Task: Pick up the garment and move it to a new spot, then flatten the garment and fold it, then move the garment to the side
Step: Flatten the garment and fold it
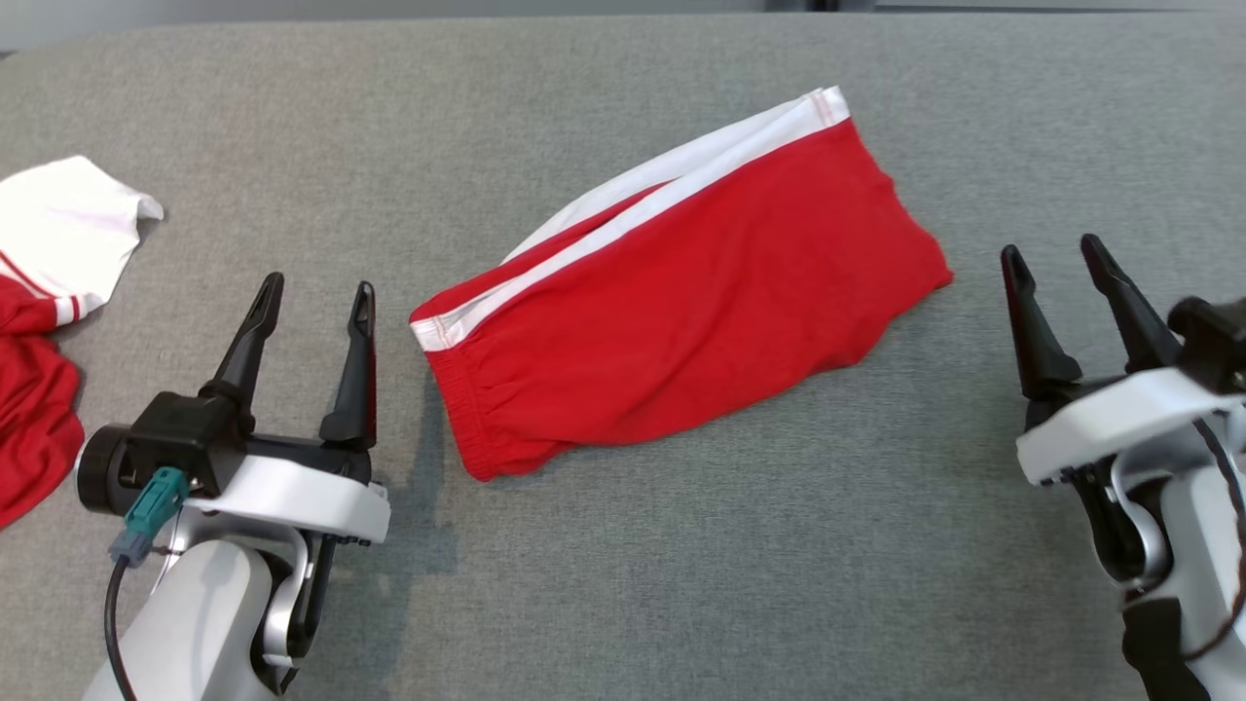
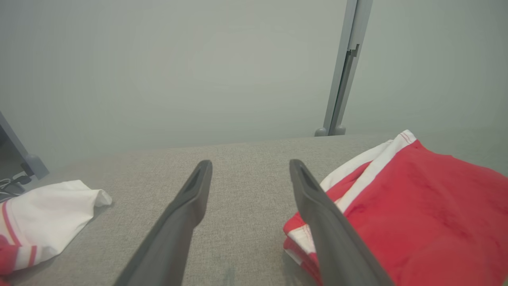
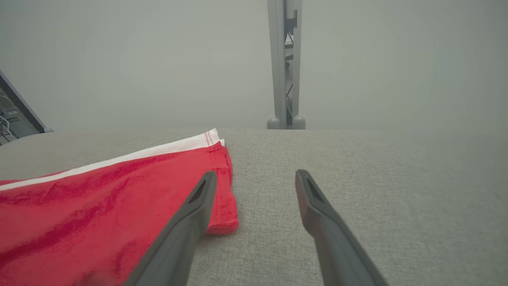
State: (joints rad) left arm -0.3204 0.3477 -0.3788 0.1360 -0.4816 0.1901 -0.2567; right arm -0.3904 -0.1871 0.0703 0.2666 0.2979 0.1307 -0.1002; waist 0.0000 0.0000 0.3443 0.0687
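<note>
The garment (image 1: 681,292) is a pair of red shorts with white side stripes, lying folded and slanted in the middle of the grey table (image 1: 623,584). My left gripper (image 1: 316,287) hovers open just left of the waistband end, empty. My right gripper (image 1: 1056,255) stands open to the right of the leg hem, also empty. In the left wrist view the garment (image 2: 416,214) lies beside the right finger of my left gripper (image 2: 250,165). The right wrist view has the garment (image 3: 99,206) left of my right gripper (image 3: 256,174), whose left finger overlaps the hem corner.
A second red and white garment (image 1: 49,292) lies crumpled at the table's left edge, also in the left wrist view (image 2: 43,222). A grey post (image 3: 285,63) stands behind the table's far edge. Bare grey cloth stretches in front of the shorts and to the far right.
</note>
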